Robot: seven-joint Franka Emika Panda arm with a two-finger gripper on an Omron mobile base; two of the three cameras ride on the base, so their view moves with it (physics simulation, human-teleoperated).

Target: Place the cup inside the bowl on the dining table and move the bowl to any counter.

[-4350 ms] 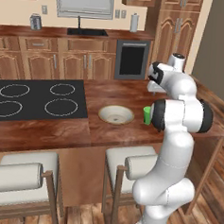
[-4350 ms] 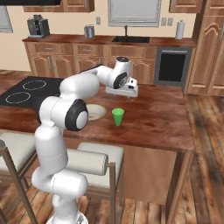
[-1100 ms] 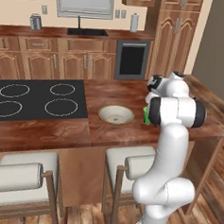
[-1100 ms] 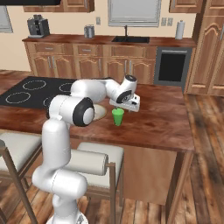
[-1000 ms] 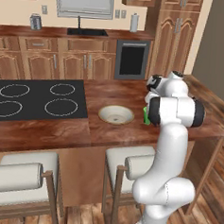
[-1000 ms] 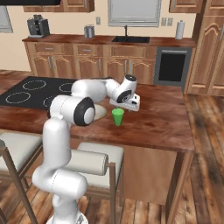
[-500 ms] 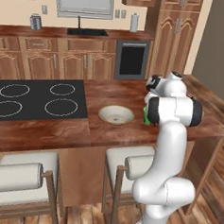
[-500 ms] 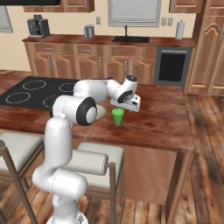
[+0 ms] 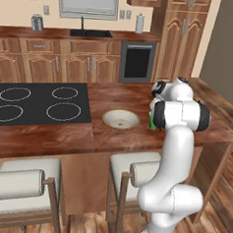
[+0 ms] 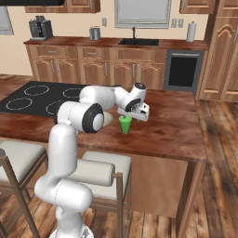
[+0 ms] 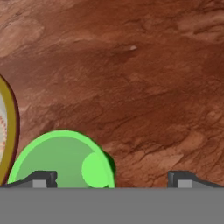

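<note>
The green cup (image 10: pixel 125 124) stands upright on the dining table (image 10: pixel 172 130), just right of the beige bowl (image 9: pixel 120 120). My gripper (image 10: pixel 135 118) hangs close above the cup, open and holding nothing. In the hand view the cup (image 11: pixel 61 159) sits low and left, beside the bowl's tan rim (image 11: pixel 9 131). There my gripper (image 11: pixel 111 179) is centred right of the cup, and its left fingertip (image 11: pixel 41 178) lies over the cup's mouth. In the left base view my arm hides most of the cup (image 9: pixel 152 121).
A black cooktop (image 9: pixel 36 100) is set into the table left of the bowl. White-cushioned stools (image 9: pixel 19 190) stand along the near edge. The wall counter (image 9: pixel 89 35) with sink, canisters and an oven runs along the back. Bare wood lies right of the cup.
The hand has come down from above the table and settled a little lower over the cup. Cup and bowl have not moved. The jaws stay open.
</note>
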